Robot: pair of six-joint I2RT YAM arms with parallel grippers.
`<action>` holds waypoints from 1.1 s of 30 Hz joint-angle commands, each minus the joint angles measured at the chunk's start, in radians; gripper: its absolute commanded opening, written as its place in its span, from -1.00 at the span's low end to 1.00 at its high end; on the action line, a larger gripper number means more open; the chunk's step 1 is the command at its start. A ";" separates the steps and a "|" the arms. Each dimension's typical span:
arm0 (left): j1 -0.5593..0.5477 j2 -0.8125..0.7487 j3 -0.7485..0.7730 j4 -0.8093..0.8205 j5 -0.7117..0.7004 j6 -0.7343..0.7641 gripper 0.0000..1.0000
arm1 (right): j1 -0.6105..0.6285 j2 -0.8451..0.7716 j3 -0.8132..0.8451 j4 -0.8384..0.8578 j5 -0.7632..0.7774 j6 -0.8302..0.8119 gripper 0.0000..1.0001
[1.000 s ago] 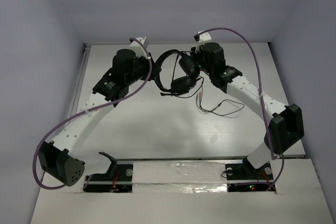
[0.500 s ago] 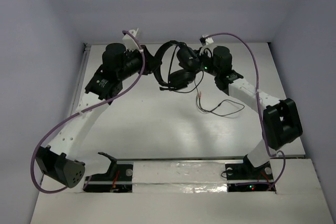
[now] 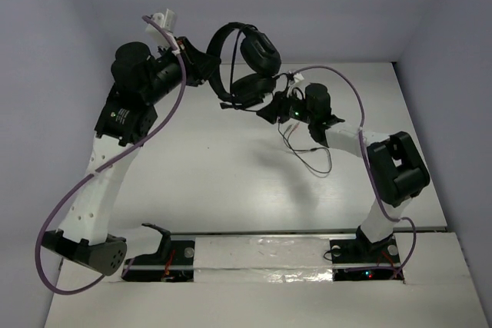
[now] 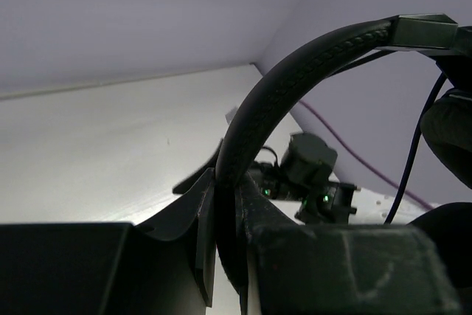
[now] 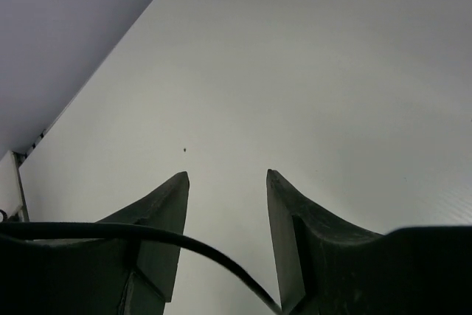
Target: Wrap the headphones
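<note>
Clamping fingers, left: the left gripper (image 4: 225, 186) has both jaws pressed tight on the headband (image 4: 295, 71) of the headphones (image 3: 254, 67). The stitched, padded band rises out of the narrow slot between them and arches up to the right.
Fingers, right: the right gripper (image 5: 227, 182) stands with its jaws apart. A clear strip of bare table (image 5: 310, 71) shows between the two dark tips, and nothing is pinched there.
Cable at the right fingers: the thin black cable (image 5: 110, 232) crosses the base of the finger on the left of the wrist view, then dips toward the base of the other, behind the tips. Whether it touches the pads cannot be told.
Headphones, position: up off the table and hanging from the left gripper near the back wall. The headband is toward the left arm (image 3: 96, 182), and the two earcups (image 3: 260, 51) are to its right, one above the other.
Headphones relative to the right fingers: the lower earcup hangs just beside and above the right gripper's tips. The top view does not show whether they touch.
Cable, farther out: it drops from the earcups past the right gripper and lies in loose loops on the table just beside the right arm's wrist.
Arms: the left arm is raised high, reaching in from the left. The right arm (image 3: 396, 170) is low, folded at the elbow, with its gripper pointing left toward the headphones.
Purple cables (image 3: 336, 68): one loops along each arm.
</note>
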 commanded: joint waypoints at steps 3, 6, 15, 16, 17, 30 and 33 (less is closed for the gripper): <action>0.086 0.016 0.125 0.030 0.023 -0.039 -1.00 | 0.001 -0.028 -0.083 0.161 -0.022 0.045 0.05; 0.095 0.045 0.162 0.039 0.032 -0.057 -1.00 | 0.001 -0.011 -0.123 0.217 -0.033 0.074 0.02; 0.104 0.068 0.201 0.062 0.057 -0.085 -1.00 | 0.001 0.095 -0.092 0.269 -0.057 0.102 -0.01; 0.104 0.067 0.201 0.061 0.058 -0.083 -1.00 | 0.001 0.113 -0.082 0.270 -0.059 0.105 0.00; 0.104 0.065 0.202 0.056 0.060 -0.083 -1.00 | 0.001 0.121 -0.074 0.273 -0.059 0.109 0.01; 0.123 0.134 0.225 0.066 -0.090 -0.065 -1.00 | 0.063 0.056 -0.158 0.220 -0.001 0.136 -1.00; 0.123 0.154 0.198 0.059 -0.244 -0.021 -1.00 | 0.102 -0.027 -0.201 0.108 0.079 0.140 -1.00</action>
